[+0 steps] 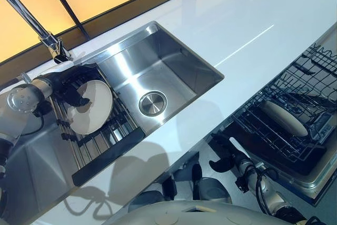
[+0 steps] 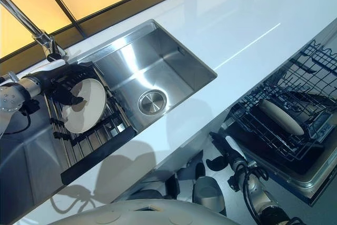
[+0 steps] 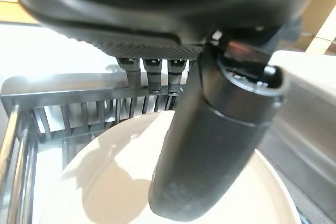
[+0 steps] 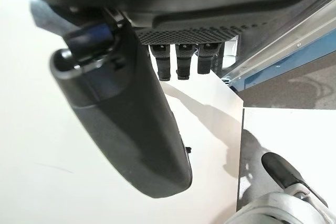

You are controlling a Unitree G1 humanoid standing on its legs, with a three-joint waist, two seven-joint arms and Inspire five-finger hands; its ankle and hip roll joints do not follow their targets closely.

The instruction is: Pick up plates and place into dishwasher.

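A white plate (image 1: 97, 111) leans in the black wire drying rack (image 1: 108, 142) set over the left part of the sink. My left hand (image 1: 72, 87) is at the plate's upper rim, open around it: the thumb (image 3: 210, 145) lies across the plate's face (image 3: 110, 182) and the fingers curl down behind the rim. My right hand (image 1: 225, 157) hangs low below the counter edge, beside the open dishwasher, relaxed and open with nothing in it. The pulled-out dishwasher rack (image 1: 263, 130) at the right holds another pale plate (image 1: 284, 118) lying among the tines.
The steel sink basin (image 1: 168, 67) with its round drain (image 1: 152, 103) lies right of the drying rack. A chrome faucet (image 1: 31, 19) rises at the back left. The white countertop (image 1: 253, 19) runs between the sink and the dishwasher.
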